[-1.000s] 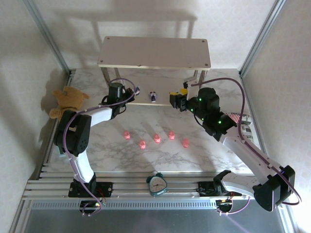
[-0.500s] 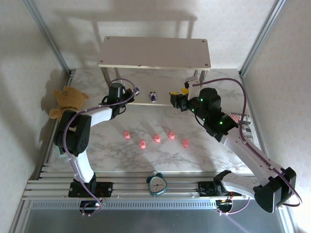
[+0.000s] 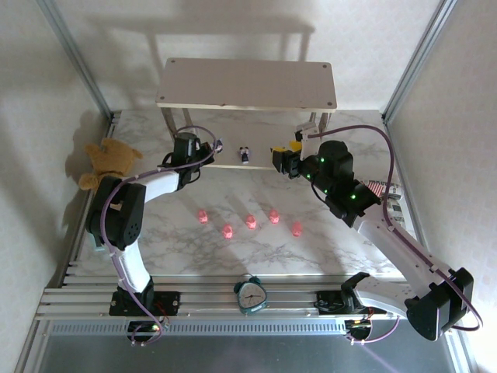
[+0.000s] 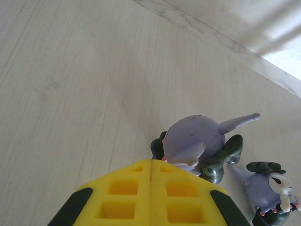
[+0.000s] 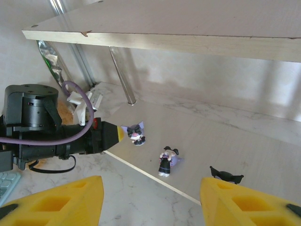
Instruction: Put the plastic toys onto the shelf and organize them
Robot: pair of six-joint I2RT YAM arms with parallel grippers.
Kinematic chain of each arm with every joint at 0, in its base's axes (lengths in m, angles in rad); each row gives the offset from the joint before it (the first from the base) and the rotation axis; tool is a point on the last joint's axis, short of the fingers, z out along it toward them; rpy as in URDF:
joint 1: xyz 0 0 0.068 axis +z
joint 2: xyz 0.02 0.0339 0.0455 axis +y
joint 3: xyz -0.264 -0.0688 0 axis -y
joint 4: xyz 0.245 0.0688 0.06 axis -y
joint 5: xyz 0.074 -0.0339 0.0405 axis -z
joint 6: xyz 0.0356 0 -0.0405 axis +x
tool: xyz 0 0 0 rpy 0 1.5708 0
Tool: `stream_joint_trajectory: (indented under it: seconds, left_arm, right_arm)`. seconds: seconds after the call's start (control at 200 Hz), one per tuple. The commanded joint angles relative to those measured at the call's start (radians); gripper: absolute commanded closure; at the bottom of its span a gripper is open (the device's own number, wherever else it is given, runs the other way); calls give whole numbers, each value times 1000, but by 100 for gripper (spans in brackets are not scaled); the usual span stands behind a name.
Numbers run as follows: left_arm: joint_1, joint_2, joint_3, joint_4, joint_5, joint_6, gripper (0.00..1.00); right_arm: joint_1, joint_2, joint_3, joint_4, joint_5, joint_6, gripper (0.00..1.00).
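left gripper (image 4: 151, 176): yellow pads pressed together, pinching nothing, tip touching or just beside the back of the purple figurine (image 4: 194, 143)
right gripper (image 5: 150, 202): spread wide, holds nothing, hovers at the right end of the shelf (image 3: 247, 81), near edge
where the toy is: on the lower board (image 4: 70, 70), toward its left end. second figurine (image 4: 272, 188) stands just to its right, third figurine (image 5: 225, 177) further right
other toys: five pink pigs (image 3: 251, 221) on the marble, near side, well apart from the shelf
step in hand: my guess is that i'm nudging the figurine into line with closed tips
how to do it well: push low on the body, slow and straight along the board. a high push tips it. stop short of the second figurine and draw back straight so the pads don't drag it
what could go wrong: it's tiny with a round head, so it likely topples or spins off the tip
long axis: upright, standing on its feet
pointing: back to my left pads, pale face showing in the right wrist view, so facing roughly right and near. one ear or horn sticks out to the far right
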Motion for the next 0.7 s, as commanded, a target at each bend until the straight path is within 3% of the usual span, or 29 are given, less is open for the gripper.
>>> stream_joint_trajectory:
  seconds: [0.0,0.696]
  left_arm:
    - [41,-2,43,-14,-61,-4,100]
    - [53,24,72,-23,-67,3,100]
  right_arm:
    - [-6,-26,-13,10,-19,12,42]
    - [-8,-33,-10,-2,-13,3,42]
